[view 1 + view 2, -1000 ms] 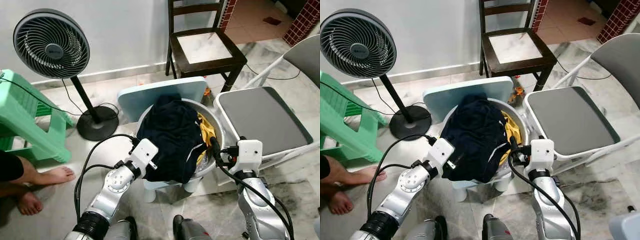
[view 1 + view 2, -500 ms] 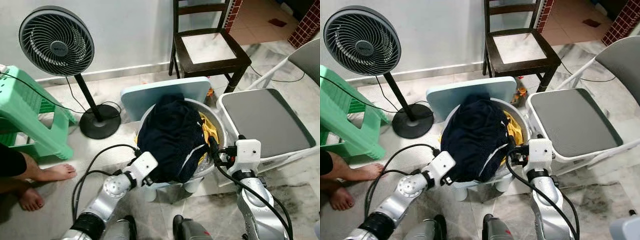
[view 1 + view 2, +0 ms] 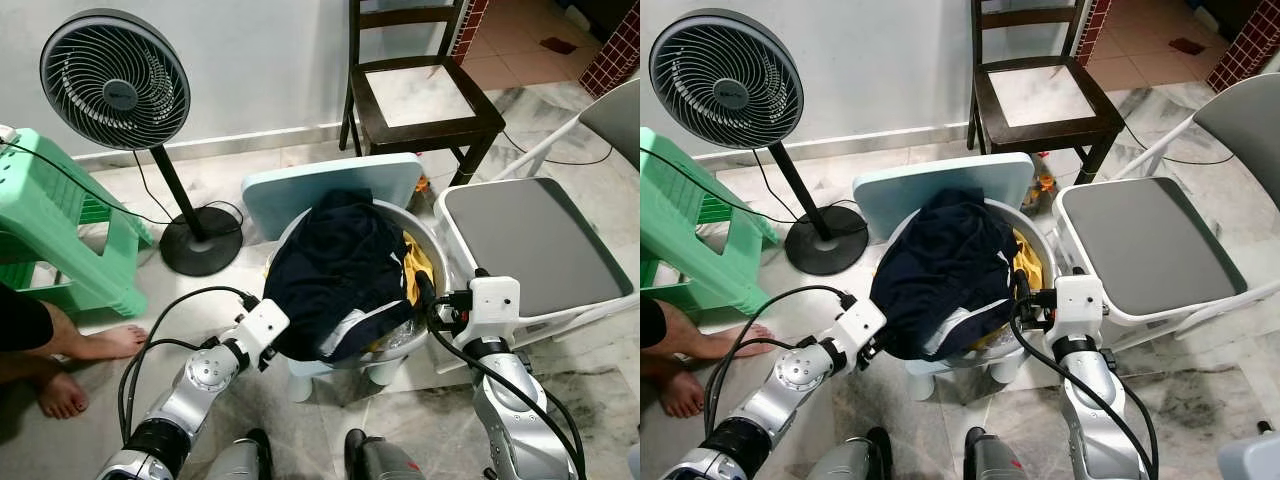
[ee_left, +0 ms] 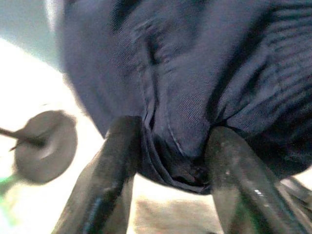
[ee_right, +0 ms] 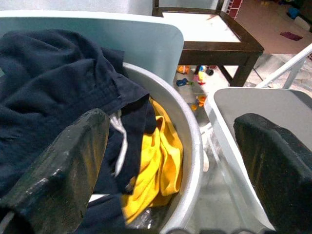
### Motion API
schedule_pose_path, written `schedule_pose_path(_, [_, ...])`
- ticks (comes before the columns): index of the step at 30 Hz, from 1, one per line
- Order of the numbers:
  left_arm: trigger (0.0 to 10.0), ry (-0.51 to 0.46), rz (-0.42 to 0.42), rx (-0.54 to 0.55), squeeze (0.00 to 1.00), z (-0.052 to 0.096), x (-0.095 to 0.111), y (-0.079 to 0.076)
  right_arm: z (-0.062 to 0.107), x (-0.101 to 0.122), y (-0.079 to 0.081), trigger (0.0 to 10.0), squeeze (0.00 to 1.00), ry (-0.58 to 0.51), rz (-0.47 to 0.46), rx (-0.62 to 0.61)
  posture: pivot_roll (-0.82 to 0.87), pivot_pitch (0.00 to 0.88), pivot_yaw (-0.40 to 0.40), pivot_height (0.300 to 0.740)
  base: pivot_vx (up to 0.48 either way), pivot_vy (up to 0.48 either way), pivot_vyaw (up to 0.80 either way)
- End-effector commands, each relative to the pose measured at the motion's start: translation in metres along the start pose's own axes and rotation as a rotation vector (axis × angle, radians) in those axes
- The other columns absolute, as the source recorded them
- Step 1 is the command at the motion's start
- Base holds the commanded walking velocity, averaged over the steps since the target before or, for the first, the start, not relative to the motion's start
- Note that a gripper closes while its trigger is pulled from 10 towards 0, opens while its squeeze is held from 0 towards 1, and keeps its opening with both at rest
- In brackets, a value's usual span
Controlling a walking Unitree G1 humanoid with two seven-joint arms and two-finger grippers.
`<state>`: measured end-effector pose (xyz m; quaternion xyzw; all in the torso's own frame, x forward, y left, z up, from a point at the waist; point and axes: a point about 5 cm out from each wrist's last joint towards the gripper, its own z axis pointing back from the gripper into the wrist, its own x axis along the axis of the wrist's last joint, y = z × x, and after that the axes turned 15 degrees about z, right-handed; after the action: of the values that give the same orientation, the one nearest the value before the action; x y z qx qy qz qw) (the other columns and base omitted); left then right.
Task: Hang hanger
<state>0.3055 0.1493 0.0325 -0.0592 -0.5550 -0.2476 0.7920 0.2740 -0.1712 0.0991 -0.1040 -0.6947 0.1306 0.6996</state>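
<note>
A dark navy garment (image 3: 340,275) lies heaped in a grey basin (image 3: 437,262) and spills over the rim on my left. A yellow cloth (image 3: 415,268) shows beneath it at the right side. My left gripper (image 4: 173,146) is at the garment's lower left edge, shut on a fold of the navy fabric, and its fingers (image 4: 117,161) press either side of the fold. At the basin's right rim my right gripper (image 5: 170,165) stands open, with the rim and the yellow cloth (image 5: 151,170) between its wide-set fingers.
The basin rests on a pale blue stool (image 3: 330,188). A white folding chair with a grey seat (image 3: 530,240) stands close on the right, a dark wooden chair (image 3: 420,95) behind. A standing fan (image 3: 115,75), a green stool (image 3: 50,230) and a person's bare feet (image 3: 95,348) are on the left.
My left gripper has drawn back to the left and toward me, dragging the navy garment further over the basin's left rim. The right gripper has stayed at the right rim.
</note>
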Motion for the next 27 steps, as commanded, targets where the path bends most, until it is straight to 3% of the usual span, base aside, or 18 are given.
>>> schedule_pose_path(1, [0.0, -0.014, 0.013, 0.149, 0.00, 0.007, -0.001, 0.028, 0.001, -0.005, 0.001, 10.0, 0.00, 0.024, 0.001, 0.006, 0.05, 0.289, -0.021, 0.740, 0.000, 0.000, 0.00])
schedule_pose_path(7, [0.0, -0.143, 0.006, 0.247, 0.00, 0.010, 0.019, 0.048, 0.001, -0.004, 0.002, 10.0, 0.00, 0.025, -0.001, 0.008, 0.06, 0.288, -0.020, 0.740, 0.000, 0.000, 0.00])
schedule_pose_path(14, [0.0, -0.317, -0.017, 0.295, 0.00, 0.011, 0.049, 0.061, -0.001, -0.004, 0.002, 10.0, 0.00, 0.024, -0.004, 0.006, 0.06, 0.288, -0.019, 0.740, 0.000, 0.000, 0.00])
schedule_pose_path(17, [0.0, -0.395, -0.012, 0.294, 0.00, 0.010, 0.064, 0.062, -0.001, -0.004, 0.002, 10.0, 0.00, 0.023, -0.005, 0.002, 0.06, 0.288, -0.018, 0.740, 0.000, 0.000, 0.00])
schedule_pose_path(27, [0.0, -0.495, 0.042, 0.311, 0.00, -0.004, 0.093, 0.055, -0.002, -0.003, 0.004, 10.0, 0.00, 0.020, -0.006, 0.000, 0.06, 0.289, -0.016, 0.740, 0.000, 0.000, 0.00])
